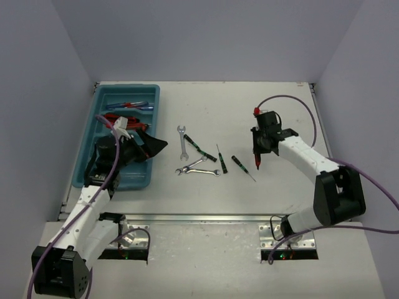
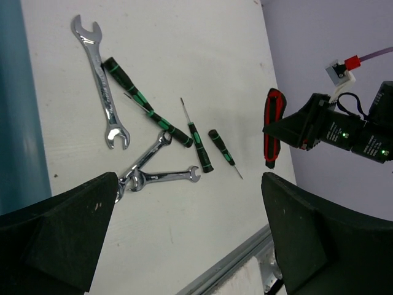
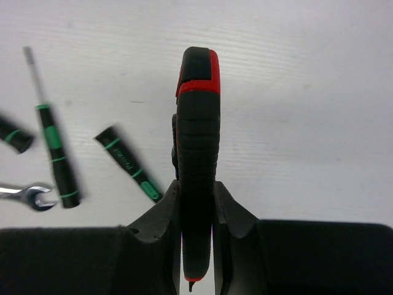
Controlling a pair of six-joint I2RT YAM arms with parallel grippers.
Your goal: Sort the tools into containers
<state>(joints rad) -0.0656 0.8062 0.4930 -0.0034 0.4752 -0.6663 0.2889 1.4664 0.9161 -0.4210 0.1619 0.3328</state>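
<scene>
My right gripper (image 1: pixel 257 152) is shut on a red-and-black utility knife and holds it above the table, right of the loose tools; the knife also shows in the left wrist view (image 2: pixel 272 126). My left gripper (image 1: pixel 153 146) is open and empty at the right edge of the teal tray (image 1: pixel 87 156). The tray holds blue/red screwdrivers (image 1: pixel 132 105) and red-and-black pliers (image 1: pixel 118 119). On the table lie a silver wrench (image 2: pixel 101 80), two crossed wrenches (image 2: pixel 156 172) and four black-green screwdrivers (image 2: pixel 147 104), (image 2: pixel 198 147), (image 2: pixel 221 147).
The loose tools lie in a cluster at mid-table between the two grippers. The tray's side wall (image 2: pixel 15 92) runs along the left. A metal rail (image 1: pixel 199 218) marks the table's near edge. The right arm's purple cable (image 1: pixel 299 103) loops above it.
</scene>
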